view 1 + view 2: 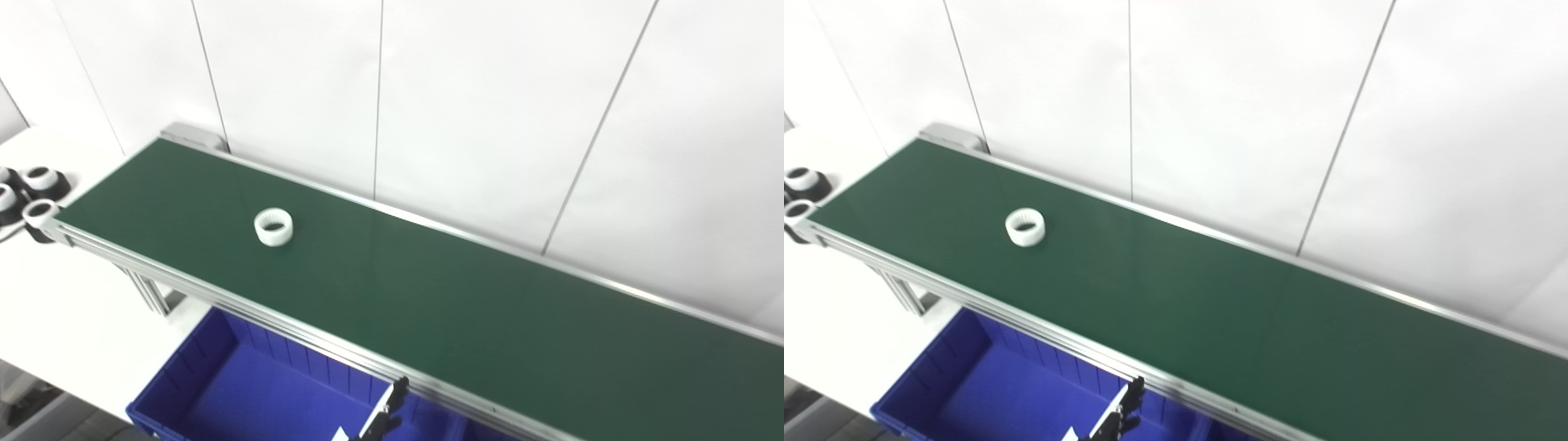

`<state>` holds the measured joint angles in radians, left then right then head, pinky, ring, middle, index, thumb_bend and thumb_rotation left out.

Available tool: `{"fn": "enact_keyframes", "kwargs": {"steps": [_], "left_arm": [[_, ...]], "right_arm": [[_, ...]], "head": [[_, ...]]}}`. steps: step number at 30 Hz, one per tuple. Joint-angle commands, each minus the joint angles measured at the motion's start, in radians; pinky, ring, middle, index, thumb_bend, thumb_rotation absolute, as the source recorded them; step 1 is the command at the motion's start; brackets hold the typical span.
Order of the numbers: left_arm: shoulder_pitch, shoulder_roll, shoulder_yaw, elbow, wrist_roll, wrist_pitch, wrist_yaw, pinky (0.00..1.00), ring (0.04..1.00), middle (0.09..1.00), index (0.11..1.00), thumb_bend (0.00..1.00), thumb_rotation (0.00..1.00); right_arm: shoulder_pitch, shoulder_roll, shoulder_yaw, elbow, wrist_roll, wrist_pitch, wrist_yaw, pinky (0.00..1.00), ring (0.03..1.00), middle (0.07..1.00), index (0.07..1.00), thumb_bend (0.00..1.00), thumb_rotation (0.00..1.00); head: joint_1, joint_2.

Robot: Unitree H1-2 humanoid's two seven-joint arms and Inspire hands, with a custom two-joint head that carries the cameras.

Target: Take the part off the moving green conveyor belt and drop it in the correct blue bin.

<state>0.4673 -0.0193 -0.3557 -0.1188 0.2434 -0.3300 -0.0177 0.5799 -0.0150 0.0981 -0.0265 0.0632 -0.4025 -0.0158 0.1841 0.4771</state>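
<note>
Only dark fingertips [392, 404] of one hand show above the blue plastic bin [202, 380]; its opening is indiscernible. White ribbed ring [273, 226] lies untouched on green conveyor belt [429, 294].

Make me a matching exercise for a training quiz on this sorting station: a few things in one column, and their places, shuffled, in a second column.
Things:
1. white ribbed plastic ring
2. blue plastic bin
3. black-and-white round parts
4. green conveyor belt

Places:
A. on the white table beyond the belt's left end
B. running along the white panelled wall
C. lying on the belt, toward its left end
D. below the belt's near edge

Pairs: 1-C, 2-D, 3-A, 4-B
</note>
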Motion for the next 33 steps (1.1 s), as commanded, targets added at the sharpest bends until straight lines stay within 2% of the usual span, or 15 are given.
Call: {"fn": "enact_keyframes", "kwargs": {"steps": [1,3,4,5,6,10,14,17,18,20,23,26,30,33], "left_arm": [[-0.035,-0.042,0.012,-0.031,-0.001,-0.082,0.040,0.86,0.955,0.989,1.000,0.79,0.83],[-0.054,-0.049,0.040,-0.051,-0.022,-0.096,0.059,0.75,0.861,0.907,0.927,0.85,0.58],[-0.069,-0.053,0.062,-0.071,-0.015,-0.092,0.070,0.74,0.854,0.900,0.922,0.86,0.56],[-0.079,-0.056,0.078,-0.084,-0.008,-0.089,0.076,0.71,0.814,0.858,0.890,0.88,0.48],[-0.093,-0.056,0.093,-0.092,-0.002,-0.088,0.081,0.69,0.793,0.836,0.874,0.89,0.44],[-0.176,-0.037,0.157,-0.104,-0.041,-0.057,0.072,0.68,0.754,0.774,0.837,0.91,0.29],[-0.299,0.009,0.235,-0.087,-0.017,-0.045,0.074,0.68,0.765,0.772,0.830,0.95,0.30],[-0.384,0.058,0.278,-0.078,0.039,-0.017,0.065,0.67,0.773,0.780,0.815,0.98,0.35],[-0.411,0.076,0.285,-0.073,0.058,-0.017,0.063,0.66,0.780,0.794,0.816,0.98,0.36],[-0.460,0.111,0.294,-0.055,0.087,-0.016,0.058,0.71,0.808,0.820,0.833,0.95,0.36],[-0.526,0.155,0.302,-0.024,0.145,-0.009,0.062,0.75,0.822,0.837,0.848,0.91,0.34],[-0.610,0.208,0.303,0.031,0.231,-0.011,0.066,0.72,0.818,0.856,0.858,0.89,0.36],[-0.708,0.261,0.282,0.115,0.331,-0.021,0.072,0.66,0.782,0.844,0.842,0.91,0.38],[-0.773,0.292,0.253,0.185,0.394,-0.033,0.084,0.72,0.824,0.855,0.851,0.93,0.35]], "right_arm": [[-0.005,0.000,-0.005,-0.008,0.009,-0.063,0.022,1.00,1.000,1.000,1.000,0.88,1.00],[-0.009,0.002,-0.005,-0.003,0.010,-0.063,0.025,1.00,1.000,1.000,1.000,0.88,1.00],[-0.013,0.004,-0.005,0.001,0.010,-0.064,0.027,1.00,1.000,1.000,1.000,0.88,1.00],[-0.015,0.005,-0.005,0.003,0.009,-0.064,0.028,1.00,1.000,1.000,1.000,0.87,1.00],[-0.018,0.007,-0.004,0.007,0.008,-0.065,0.030,1.00,1.000,1.000,1.000,0.87,1.00],[-0.027,0.017,-0.007,0.020,0.007,-0.066,0.039,1.00,1.000,1.000,1.000,0.88,1.00],[-0.038,0.034,-0.011,0.035,0.016,-0.066,0.048,1.00,1.000,1.000,1.000,0.88,1.00],[-0.043,0.044,-0.016,0.046,0.012,-0.066,0.050,1.00,1.000,1.000,1.000,0.89,1.00],[-0.044,0.045,-0.017,0.048,0.010,-0.067,0.050,1.00,1.000,1.000,1.000,0.89,1.00],[-0.048,0.049,-0.018,0.055,0.004,-0.067,0.050,1.00,1.000,1.000,1.000,0.89,1.00],[-0.056,0.055,-0.021,0.070,-0.004,-0.067,0.048,1.00,1.000,1.000,1.000,0.89,1.00],[-0.066,0.058,-0.022,0.084,-0.011,-0.067,0.050,1.00,1.000,1.000,1.000,0.90,1.00],[-0.079,0.064,-0.024,0.101,-0.012,-0.067,0.054,1.00,1.000,1.000,1.000,0.89,1.00],[-0.085,0.068,-0.025,0.106,-0.015,-0.067,0.055,1.00,1.000,1.000,1.000,0.90,1.00]], "head": [[0.002,-0.006],[0.003,-0.009],[0.003,-0.015],[0.003,-0.015],[0.003,-0.019],[0.004,-0.029],[0.000,-0.044],[-0.002,-0.060],[-0.002,-0.060],[0.002,-0.074],[0.010,-0.097],[0.017,-0.116],[0.021,-0.138],[0.018,-0.140]]}}
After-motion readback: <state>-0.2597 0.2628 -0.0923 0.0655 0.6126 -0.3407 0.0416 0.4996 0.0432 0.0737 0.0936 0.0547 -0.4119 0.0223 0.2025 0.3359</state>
